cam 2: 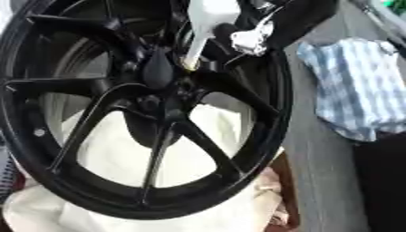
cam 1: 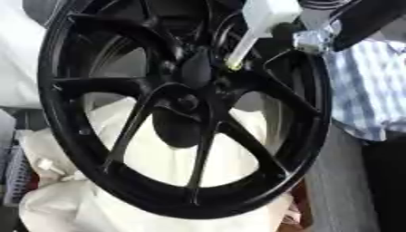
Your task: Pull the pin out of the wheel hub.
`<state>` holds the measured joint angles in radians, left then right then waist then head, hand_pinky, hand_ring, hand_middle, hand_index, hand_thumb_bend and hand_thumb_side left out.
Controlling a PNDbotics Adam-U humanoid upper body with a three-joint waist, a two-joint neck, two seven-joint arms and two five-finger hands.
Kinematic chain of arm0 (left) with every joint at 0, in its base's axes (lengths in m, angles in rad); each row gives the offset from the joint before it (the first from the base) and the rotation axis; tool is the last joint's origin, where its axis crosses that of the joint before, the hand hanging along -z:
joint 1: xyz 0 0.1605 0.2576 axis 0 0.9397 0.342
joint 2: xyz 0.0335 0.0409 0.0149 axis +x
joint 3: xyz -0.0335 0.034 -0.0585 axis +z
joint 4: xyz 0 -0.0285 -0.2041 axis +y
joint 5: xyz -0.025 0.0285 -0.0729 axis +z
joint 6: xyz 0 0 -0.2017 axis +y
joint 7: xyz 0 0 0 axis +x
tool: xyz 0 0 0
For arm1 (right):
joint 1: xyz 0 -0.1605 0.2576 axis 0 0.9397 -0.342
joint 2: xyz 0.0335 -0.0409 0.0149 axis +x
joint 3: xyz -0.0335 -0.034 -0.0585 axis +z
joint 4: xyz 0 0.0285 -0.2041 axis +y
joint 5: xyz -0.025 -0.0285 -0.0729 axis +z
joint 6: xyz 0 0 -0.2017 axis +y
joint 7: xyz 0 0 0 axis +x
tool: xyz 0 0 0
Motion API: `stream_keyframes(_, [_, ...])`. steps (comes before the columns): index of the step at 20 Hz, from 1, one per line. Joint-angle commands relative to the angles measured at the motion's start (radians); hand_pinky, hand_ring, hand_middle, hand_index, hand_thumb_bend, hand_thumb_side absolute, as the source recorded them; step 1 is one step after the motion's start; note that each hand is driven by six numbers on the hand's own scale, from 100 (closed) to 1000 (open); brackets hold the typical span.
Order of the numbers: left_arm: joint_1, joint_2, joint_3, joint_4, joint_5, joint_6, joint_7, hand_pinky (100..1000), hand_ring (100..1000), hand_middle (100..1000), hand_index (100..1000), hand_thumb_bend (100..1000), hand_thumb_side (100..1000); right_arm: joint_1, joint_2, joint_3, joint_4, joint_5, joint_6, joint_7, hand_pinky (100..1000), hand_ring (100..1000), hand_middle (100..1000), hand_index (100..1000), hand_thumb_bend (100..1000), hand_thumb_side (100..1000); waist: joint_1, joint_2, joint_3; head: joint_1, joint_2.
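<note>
A large black spoked wheel hub (cam 1: pixel 184 103) stands tilted and fills most of both views. A white pin (cam 1: pixel 255 28) with a blocky head and a tapering shaft slants down to the left. Its yellowish tip (cam 1: pixel 234 66) meets the hub just up and right of the dark centre cap (cam 1: pixel 195 68). My right hand (cam 2: pixel 255 28) reaches in from the upper right, black with a silver joint, and its fingers are curled at the pin's head. Black fingers against the black wheel hide part of the grip. My left hand shows in neither view.
The wheel rests on cream cloth bundles (cam 1: pixel 158 158) that show through the spokes and below the rim. Blue-and-white checked fabric (cam 2: pixel 357 86) lies at the right beside a grey surface (cam 2: pixel 317 181). A mesh crate (cam 1: pixel 14 172) sits at the lower left.
</note>
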<state>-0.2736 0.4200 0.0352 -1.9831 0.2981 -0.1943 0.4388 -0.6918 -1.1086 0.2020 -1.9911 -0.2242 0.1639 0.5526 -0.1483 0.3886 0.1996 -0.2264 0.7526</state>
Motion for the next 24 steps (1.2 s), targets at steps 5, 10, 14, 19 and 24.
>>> stream_keyframes(5, [0.007, 0.006, 0.018, -0.017, -0.007, -0.005, 0.007, 709, 732, 555, 772, 100, 710, 0.103, -0.098, -0.190, -0.009, -0.120, 0.002, -0.143, 776, 731, 353, 413, 100, 206, 0.034, -0.026, -0.035, 0.037, -0.039])
stream_keyframes(10, [0.022, 0.004, 0.033, -0.017, -0.021, -0.012, 0.025, 708, 733, 555, 772, 100, 709, 0.344, -0.143, -0.349, -0.009, -0.107, 0.024, -0.335, 778, 733, 355, 414, 100, 207, 0.058, -0.018, -0.084, 0.101, -0.052])
stream_keyframes(14, [0.033, 0.002, 0.044, -0.017, -0.037, -0.018, 0.041, 708, 734, 555, 772, 100, 708, 0.565, -0.077, -0.483, -0.008, 0.013, 0.045, -0.507, 797, 738, 357, 416, 100, 208, 0.075, -0.009, -0.116, 0.146, -0.067])
stream_keyframes(19, [0.043, 0.000, 0.049, -0.017, -0.058, -0.026, 0.053, 708, 734, 554, 772, 100, 703, 0.781, 0.114, -0.591, -0.009, 0.247, 0.063, -0.667, 800, 750, 374, 429, 100, 153, 0.098, 0.005, -0.129, 0.185, -0.095])
stream_keyframes(24, [0.050, -0.002, 0.048, -0.017, -0.074, -0.028, 0.060, 707, 733, 553, 772, 100, 704, 0.874, 0.265, -0.615, -0.009, 0.448, 0.125, -0.732, 808, 768, 414, 465, 100, 136, 0.107, 0.014, -0.124, 0.188, -0.109])
